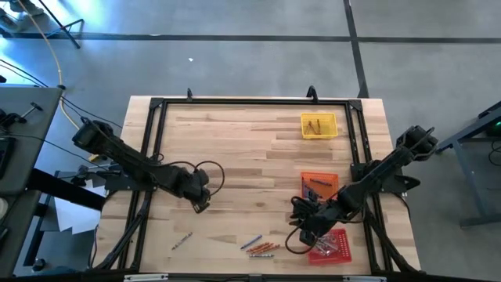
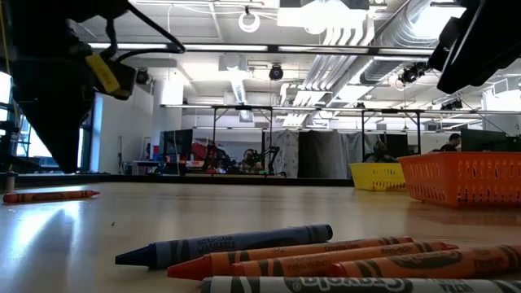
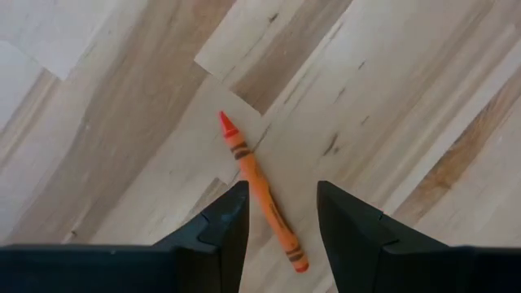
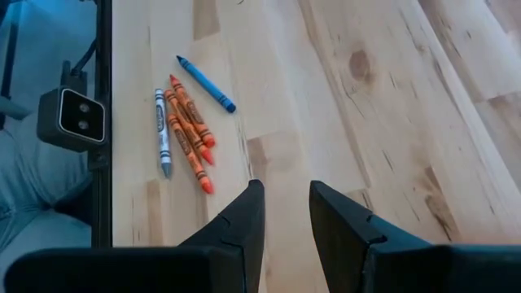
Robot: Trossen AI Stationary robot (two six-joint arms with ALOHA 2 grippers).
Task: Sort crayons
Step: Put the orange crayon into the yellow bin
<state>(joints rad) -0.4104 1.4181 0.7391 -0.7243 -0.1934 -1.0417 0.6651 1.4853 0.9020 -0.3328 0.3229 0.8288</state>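
Wooden tabletop [image 1: 235, 149] under both arms. I see a cluster of crayons [image 1: 259, 247] by the near edge and a lone orange crayon [image 3: 262, 194] between my left hand's [image 3: 281, 213] spread, empty fingers. My right hand [image 4: 285, 213], parted and empty, hangs beside the orange tray [image 1: 319, 186] and red tray [image 1: 332, 244], each holding crayons. The yellow tray [image 1: 318, 125], far right corner, holds some too.

A large open lab or workshop hall: exposed silver ceiling ducts [image 2: 391, 37], strip lights, grey concrete floor [image 1: 235, 63], other black-framed workstations [image 2: 244, 138] beyond the pale wooden desk [image 1: 235, 141].
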